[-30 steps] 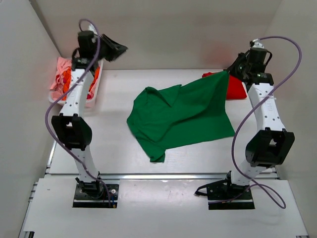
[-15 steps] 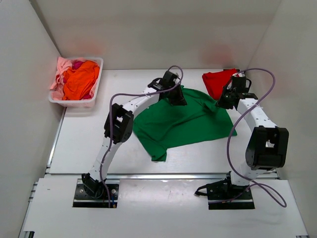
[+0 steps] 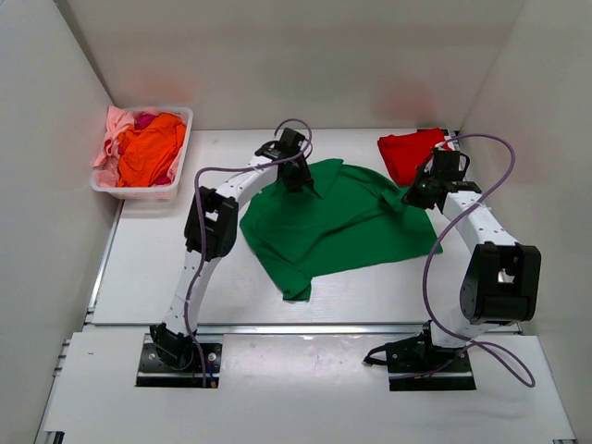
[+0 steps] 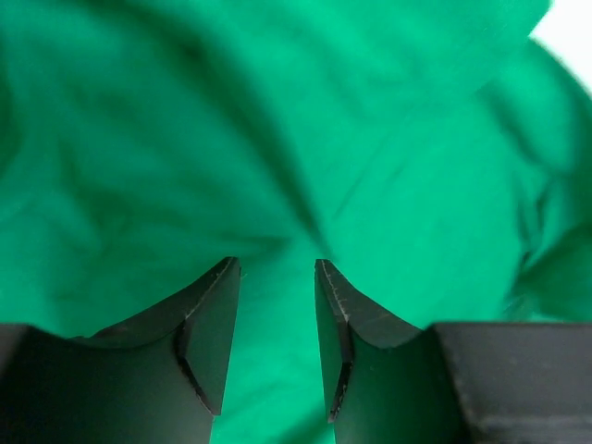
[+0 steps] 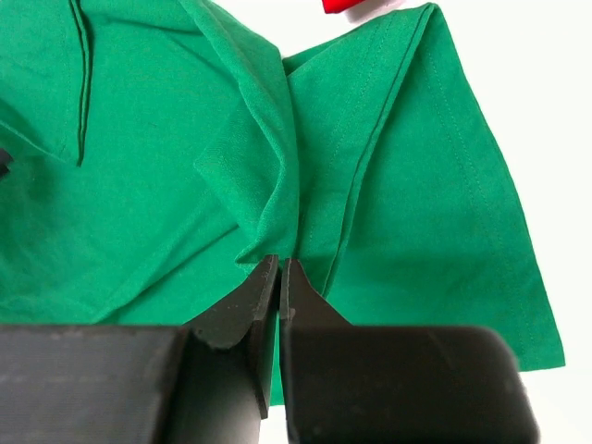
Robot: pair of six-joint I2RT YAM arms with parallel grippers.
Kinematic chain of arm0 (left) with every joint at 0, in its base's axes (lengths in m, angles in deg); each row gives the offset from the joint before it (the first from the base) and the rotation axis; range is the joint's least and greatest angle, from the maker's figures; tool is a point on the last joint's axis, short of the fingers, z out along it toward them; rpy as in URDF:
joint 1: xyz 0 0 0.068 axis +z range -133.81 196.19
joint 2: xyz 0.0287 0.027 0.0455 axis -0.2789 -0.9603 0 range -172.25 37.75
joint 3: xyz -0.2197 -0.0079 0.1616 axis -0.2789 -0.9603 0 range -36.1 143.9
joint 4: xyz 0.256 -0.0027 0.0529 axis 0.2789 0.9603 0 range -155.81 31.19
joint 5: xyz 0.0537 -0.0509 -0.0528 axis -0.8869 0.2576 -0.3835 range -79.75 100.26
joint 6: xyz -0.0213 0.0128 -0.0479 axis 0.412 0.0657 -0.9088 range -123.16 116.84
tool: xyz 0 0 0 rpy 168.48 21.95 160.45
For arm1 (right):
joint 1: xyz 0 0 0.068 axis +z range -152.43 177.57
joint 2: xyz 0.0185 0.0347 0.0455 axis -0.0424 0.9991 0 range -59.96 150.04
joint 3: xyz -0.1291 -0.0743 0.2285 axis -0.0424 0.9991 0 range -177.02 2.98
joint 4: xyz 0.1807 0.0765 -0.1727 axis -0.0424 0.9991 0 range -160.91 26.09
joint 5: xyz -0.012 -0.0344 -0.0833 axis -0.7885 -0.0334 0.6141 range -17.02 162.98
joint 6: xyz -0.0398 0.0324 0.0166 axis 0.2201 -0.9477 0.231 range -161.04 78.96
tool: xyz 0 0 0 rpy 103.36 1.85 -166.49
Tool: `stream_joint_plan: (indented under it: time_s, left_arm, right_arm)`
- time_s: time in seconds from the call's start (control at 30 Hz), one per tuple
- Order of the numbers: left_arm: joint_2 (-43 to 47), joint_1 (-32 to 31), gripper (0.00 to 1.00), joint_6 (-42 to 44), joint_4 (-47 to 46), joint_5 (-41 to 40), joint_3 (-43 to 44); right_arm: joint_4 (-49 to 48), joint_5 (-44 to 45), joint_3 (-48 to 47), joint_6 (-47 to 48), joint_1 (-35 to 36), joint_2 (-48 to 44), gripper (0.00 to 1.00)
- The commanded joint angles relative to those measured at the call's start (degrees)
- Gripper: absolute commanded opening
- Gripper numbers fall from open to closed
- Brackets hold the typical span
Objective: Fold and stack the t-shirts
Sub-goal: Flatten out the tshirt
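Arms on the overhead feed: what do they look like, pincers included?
Both the left arm and right arm have white links and bulky black joint housings. A purple cable runs along each. The left pincer and right pincer have black, wedge-shaped fingers.

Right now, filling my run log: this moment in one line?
green t-shirt: rumpled, unfolded | left hand: open over it | right hand: shut on its fold

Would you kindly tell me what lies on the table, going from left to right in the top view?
basket → green t-shirt → red t-shirt
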Motion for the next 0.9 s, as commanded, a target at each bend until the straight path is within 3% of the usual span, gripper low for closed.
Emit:
stream_joint_plan:
  time_s: [0.0, 0.13, 0.33, 0.87]
  left_arm:
    - [0.1, -0.8, 0.50, 0.6, 1.6, -1.4, 6.9]
    - [-1.2, -0.9, 0.50, -1.7, 0.0, 0.6, 8.5]
    - [-6.1, -1.6, 0.51, -1.2, 6.7, 1.0, 16.6]
    - [-8.6, -3.0, 0.52, -3.3, 6.4, 2.6, 16.5]
  right_arm:
    - [-2.6, -0.4, 0.7, -1.0, 0.6, -1.2, 0.00]
    - [-2.8, -0.1, 1.5, -1.3, 1.0, -1.0, 0.00]
    - [-2.5, -0.5, 0.8, -1.6, 0.7, -1.0, 0.00]
    - [-3.0, -0.1, 2.5, -1.6, 0.0, -1.7, 0.00]
